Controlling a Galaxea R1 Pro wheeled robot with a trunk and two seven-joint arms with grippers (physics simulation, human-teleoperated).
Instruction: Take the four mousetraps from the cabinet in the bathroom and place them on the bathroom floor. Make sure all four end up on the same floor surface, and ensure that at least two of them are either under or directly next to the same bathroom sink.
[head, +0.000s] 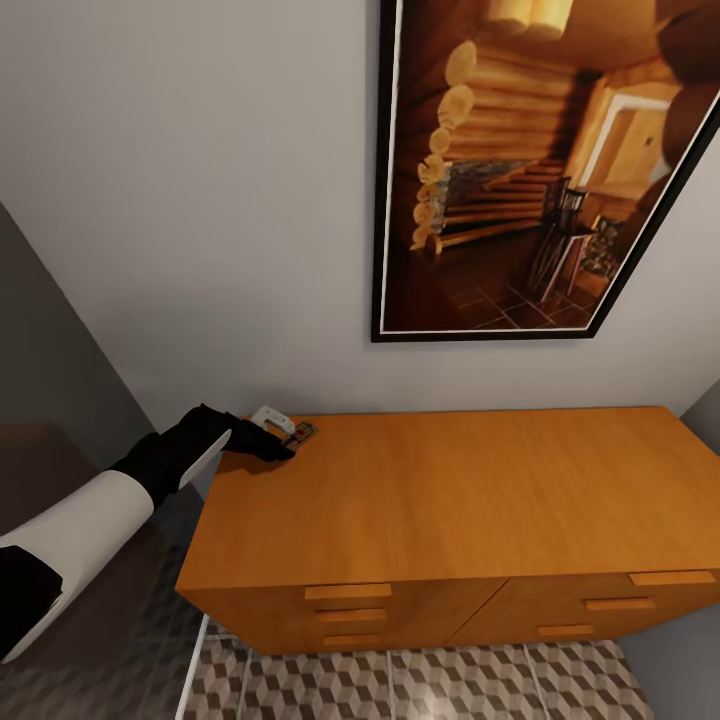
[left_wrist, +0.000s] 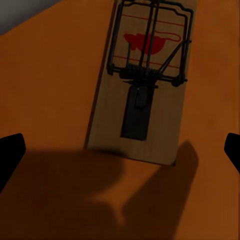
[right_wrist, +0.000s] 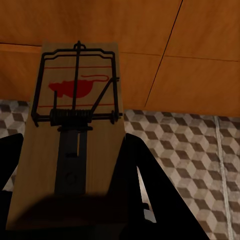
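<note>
Mousetrap (left_wrist: 142, 85) lies flat on the cabinet (head: 450, 490) top, at its far left corner near the wall; in the head view it's just a small shape (head: 300, 433) past the left gripper (head: 268, 444). Left arm reaches over that corner. Left wrist view: left gripper spread wide, one dark fingertip (left_wrist: 11, 152) at each picture edge, trap ahead of them and between their lines, not touched. Gripper's shadow falls across the trap's near end.

Second mousetrap (right_wrist: 75, 135) is pinched in the right gripper (right_wrist: 70, 210): dark fingers (right_wrist: 150, 190) close against both long edges of the board, wire bar and red mouse print facing the camera. Behind it, cabinet drawer fronts (right_wrist: 150, 50) and, lower, the cube-pattern bathroom floor (right_wrist: 185, 145).

Head view: cabinet stands against a pale wall under a framed log-cabin picture (head: 540, 165); cube tiles (head: 420, 685) at its foot.
</note>
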